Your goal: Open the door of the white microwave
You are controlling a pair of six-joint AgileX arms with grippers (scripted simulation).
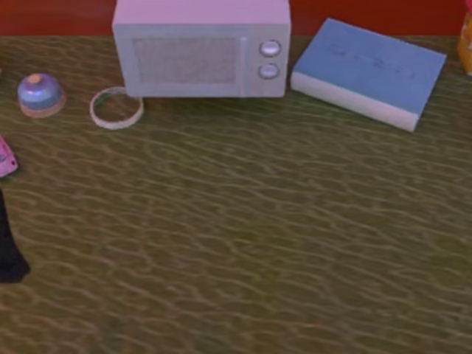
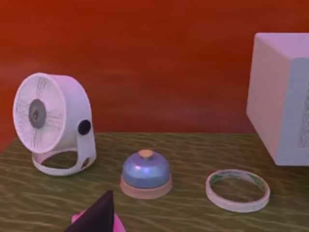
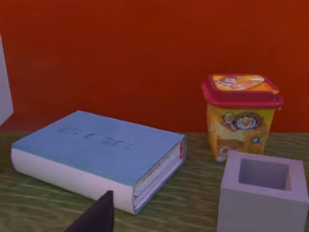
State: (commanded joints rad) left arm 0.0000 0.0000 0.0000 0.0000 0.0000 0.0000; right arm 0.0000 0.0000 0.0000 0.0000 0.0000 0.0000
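The boxy white microwave [image 1: 200, 47] sits at the bench's [image 1: 243, 236] far edge, its flat door [image 1: 184, 60] with speckled grey mesh shut flush. Left of it: a tape ring [image 1: 116, 108], then a domed bell [image 1: 40, 94]. Right: a blue-covered book [image 1: 369, 70]. Left tool [image 1: 9, 254] low at the left edge, right tool out of the top view; neither's fingers can be read.

No word, number or brand can be read anywhere. The blue book [image 3: 104, 150], at the lower left of the right wrist view and the upper right of the top view, bears a faint embossed line on its cover, too blurred to make out. The yellow tub with a red lid [image 3: 241, 116], at the right of the right wrist view, carries cartoon-like pictures on its lid and side, but no legible lettering. The tape roll [image 2: 237, 190] shows a greenish inner rim, perhaps printed, unreadable.
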